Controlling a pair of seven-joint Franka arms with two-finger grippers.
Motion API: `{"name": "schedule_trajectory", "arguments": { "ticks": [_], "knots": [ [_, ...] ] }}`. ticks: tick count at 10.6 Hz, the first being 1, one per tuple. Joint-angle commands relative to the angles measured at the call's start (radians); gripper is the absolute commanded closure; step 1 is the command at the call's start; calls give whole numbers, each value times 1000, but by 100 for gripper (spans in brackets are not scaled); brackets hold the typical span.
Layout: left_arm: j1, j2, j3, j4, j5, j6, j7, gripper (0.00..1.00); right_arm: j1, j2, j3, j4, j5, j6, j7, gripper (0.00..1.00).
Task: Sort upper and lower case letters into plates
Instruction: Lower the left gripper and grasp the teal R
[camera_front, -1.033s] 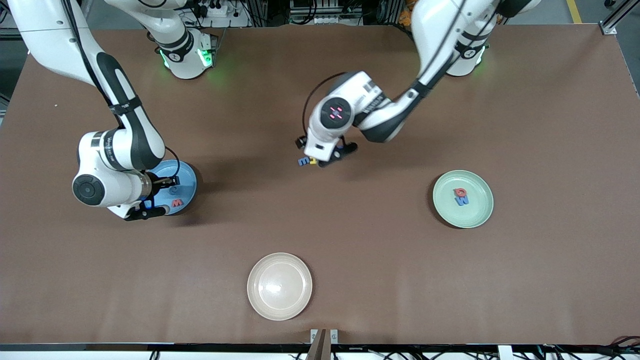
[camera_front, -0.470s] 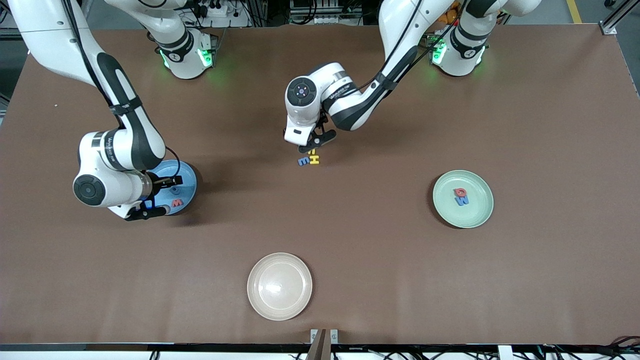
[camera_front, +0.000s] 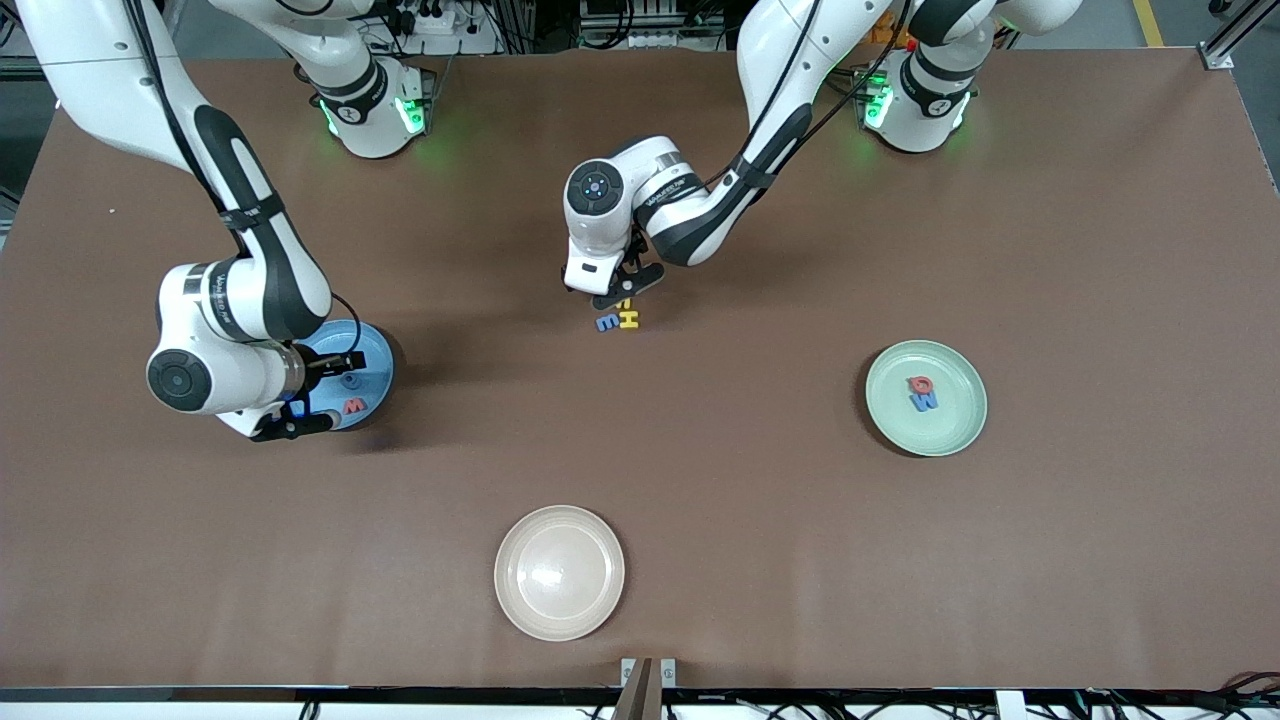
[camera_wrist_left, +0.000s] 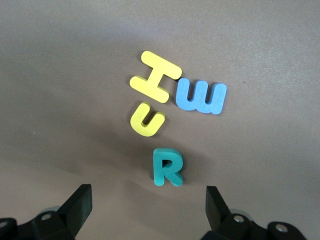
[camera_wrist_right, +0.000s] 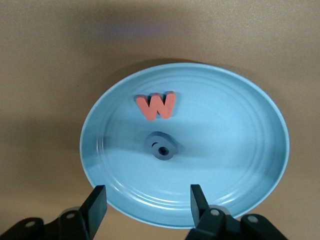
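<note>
1. Left gripper (camera_front: 625, 290) hangs over the mid-table letter cluster, toward the base-side edge; its fingers (camera_wrist_left: 75, 207) are spread wide with nothing between them.
2. In the left wrist view four letters lie on the table (camera_front: 760, 560) off the fingertips: teal R (camera_wrist_left: 166, 167) closest to the gripper, then yellow u (camera_wrist_left: 146, 120), then yellow H (camera_wrist_left: 155, 76) with blue letter (camera_wrist_left: 201, 96) touching its side; that one looks like an E or w, cannot tell which.
3. The u sits just beside H and near R, not touching R.
4. In the front view only the yellow H (camera_front: 628, 318) and the blue letter (camera_front: 606, 323) show clearly; the rest are under the gripper.
5. Right gripper (camera_front: 322, 390) hovers over the light blue plate (camera_front: 375, 350), near the table edge at the right arm's end; its fingers (camera_wrist_right: 95, 205) are open and hold nothing.
6. In that plate: red W (camera_wrist_right: 157, 105) flat on the plate floor, and a dark blue round letter (camera_wrist_right: 161, 146) near the centre, just beside the W, not touching.
7. Mint green plate (camera_front: 960, 430) sits toward the left arm's end of the table, holding a red letter (camera_front: 919, 384) and a blue letter (camera_front: 925, 401) touching each other.
8. Cream plate (camera_front: 559, 520) sits near the camera-side edge, mid-table.
</note>
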Motion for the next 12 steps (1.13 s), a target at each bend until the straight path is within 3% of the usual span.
{"name": "schedule_trajectory", "arguments": {
  "ticks": [1,12],
  "knots": [
    [-16,27,16,24,40,7,-42,0,-2,-7,8,-7,-13,-3,14,24],
    [-31,64,24,42,66,39,-53,0,1,-7,8,-7,-13,-4,23,24]
  ]
}}
